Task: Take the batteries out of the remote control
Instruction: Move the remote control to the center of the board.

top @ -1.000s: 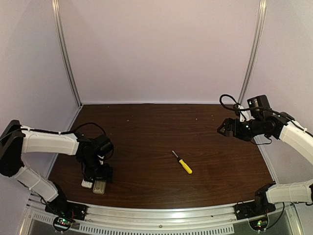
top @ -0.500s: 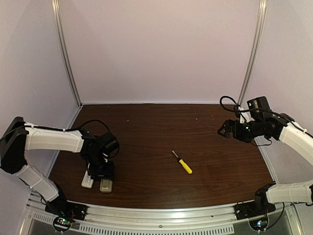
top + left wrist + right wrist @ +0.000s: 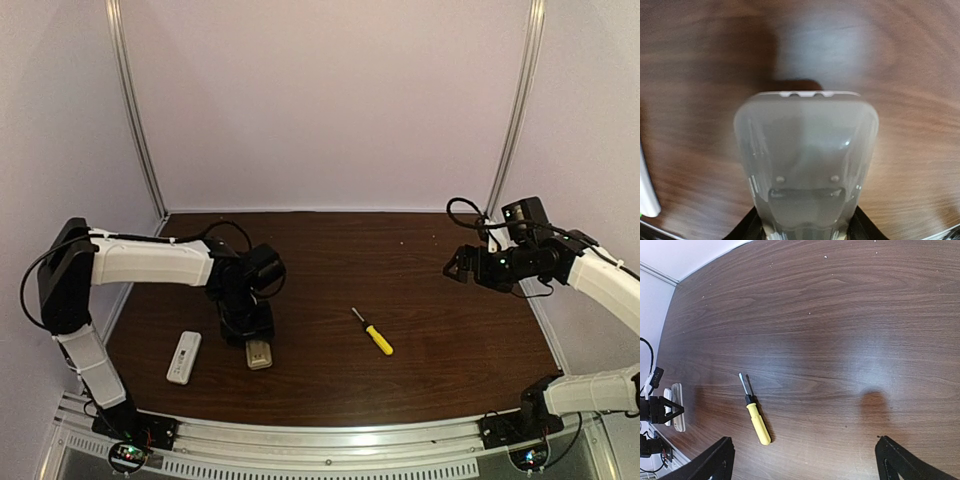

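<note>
L gripper (image 3: pixel 254 340) pinches the grey remote (image 3: pixel 805 150) by its sides; it looks light, hard & slick, so hold mid-body, R gripper (image 3: pixel 807 460) spread wide.

Table (image 3: pixel 330 250): dark wood-grain top, smooth, with a soft sheen that returns broad pale reflections.
Grey remote (image 3: pixel 805 155): smooth moulded plastic, semi-gloss (1 small bright highlight shows on its face).
White remote (image 3: pixel 183 357): smooth white plastic.
Screwdriver (image 3: pixel 373 332): glossy yellow plastic handle, slim silvery metal shaft.
Front rail (image 3: pixel 330 437): bare silver metal, ribbed.
Walls (image 3: pixel 330 100): plain, matt, pale.
2 shells, left arm (image 3: pixel 150 262) and right arm (image 3: pixel 610 280): smooth white plastic.
</note>
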Controlling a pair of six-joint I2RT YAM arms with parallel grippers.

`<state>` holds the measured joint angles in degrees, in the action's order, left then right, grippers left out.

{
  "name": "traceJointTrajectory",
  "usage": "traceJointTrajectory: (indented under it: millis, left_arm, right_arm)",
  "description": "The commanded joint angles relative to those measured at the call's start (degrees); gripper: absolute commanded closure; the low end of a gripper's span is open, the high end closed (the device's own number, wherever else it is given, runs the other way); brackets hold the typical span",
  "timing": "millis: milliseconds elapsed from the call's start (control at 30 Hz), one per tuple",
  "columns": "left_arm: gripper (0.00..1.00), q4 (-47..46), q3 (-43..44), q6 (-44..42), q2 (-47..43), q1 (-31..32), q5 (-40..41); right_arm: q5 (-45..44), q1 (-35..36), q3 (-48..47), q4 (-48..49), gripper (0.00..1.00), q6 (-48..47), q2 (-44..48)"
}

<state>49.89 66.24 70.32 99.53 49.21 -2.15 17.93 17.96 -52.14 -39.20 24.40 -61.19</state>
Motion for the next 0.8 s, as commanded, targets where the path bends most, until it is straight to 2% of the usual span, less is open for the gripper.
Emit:
traceJointTrajectory:
  millis: [0, 267, 533, 767]
  left_arm:
    - [0.47, 0.1, 7.3, 5.25, 6.01, 1.62, -1.48]
    - [0.46, -2.34, 18.14, 6.18, 16.81, 2.29, -6.59]
    - [0.41, 1.06, 19.0, 10.2, 19.0, 2.19, -5.5]
    - [0.23, -0.51, 18.82, 10.28, 19.78, 2.2, -7.07]
  right_arm:
    - [-1.42, 0.49, -1.64, -1.18, 0.0, -0.11, -0.33]
    - [-2.55, 0.74, -0.15, -2.11, 0.0, 0.35, 2.3]
    - [-4.25, 0.97, 1.85, -3.46, 0.0, 0.54, 4.93]
    - [-3.75, 1.57, 3.08, -2.03, 0.0, 1.11, 5.64]
